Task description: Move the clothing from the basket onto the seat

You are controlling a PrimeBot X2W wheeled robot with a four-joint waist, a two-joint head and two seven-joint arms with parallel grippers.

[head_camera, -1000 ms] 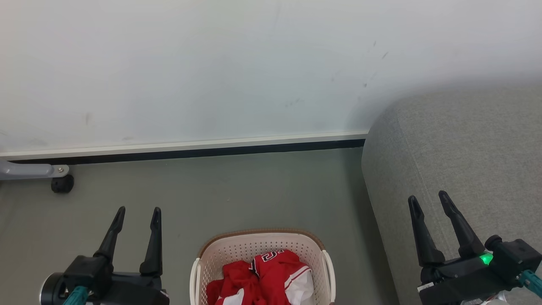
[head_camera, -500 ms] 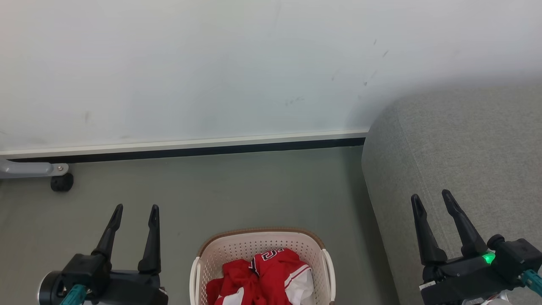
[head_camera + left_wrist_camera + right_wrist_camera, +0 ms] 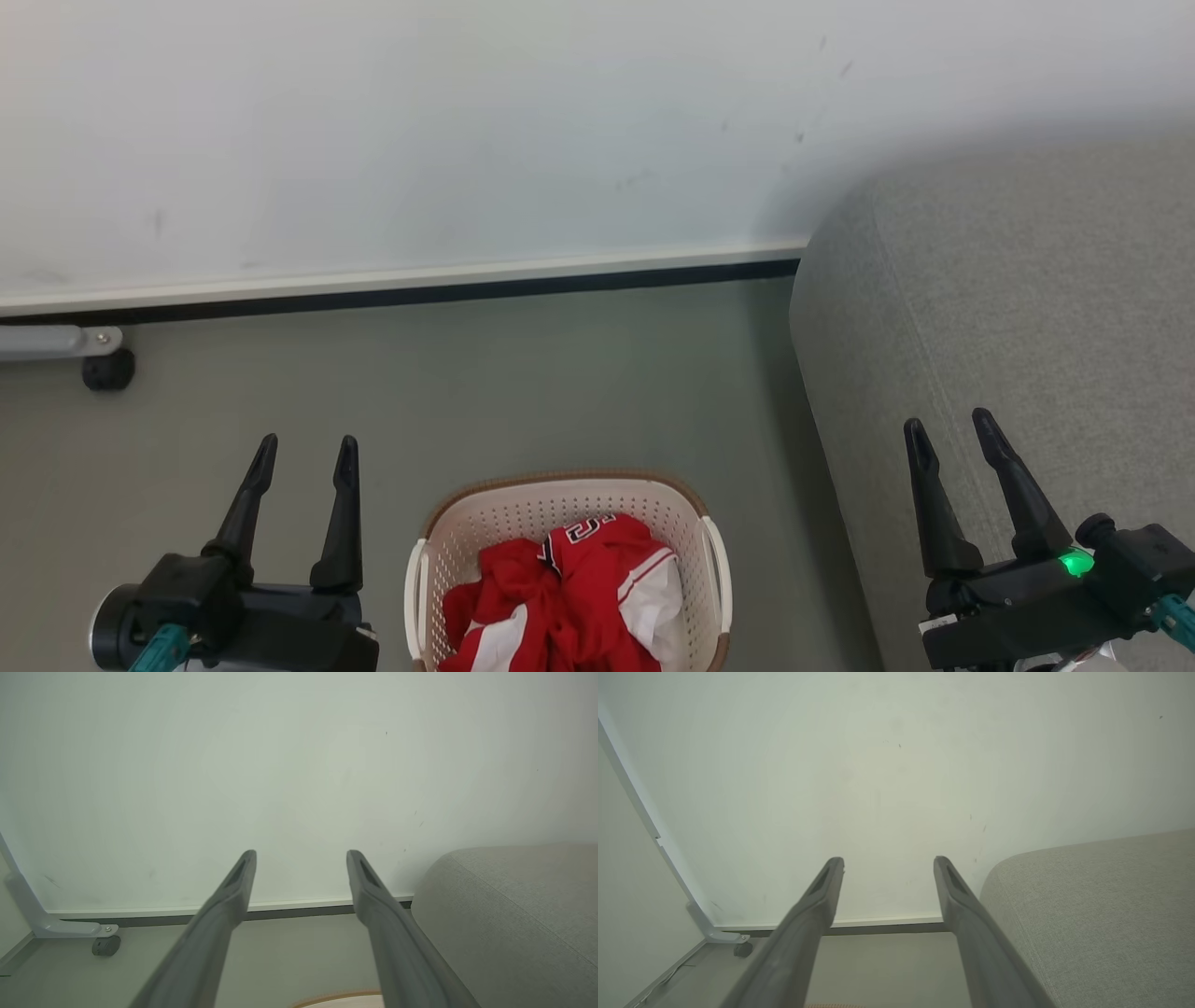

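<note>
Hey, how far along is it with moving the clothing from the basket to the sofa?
Done: nothing; no garment lies on the sofa in view. In hand: nothing; left pincer and right pincer hang open and empty. Left: the red clothing, heaped in the basket, all has to go across.

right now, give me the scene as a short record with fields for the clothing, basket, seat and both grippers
clothing: red and white, piled in the basket
basket: cream, brown rim, on the floor between the grippers
seat: grey sofa right of the basket, no clothing on the visible part
left gripper: open, empty
right gripper: open, empty
task: not yet begun
</note>
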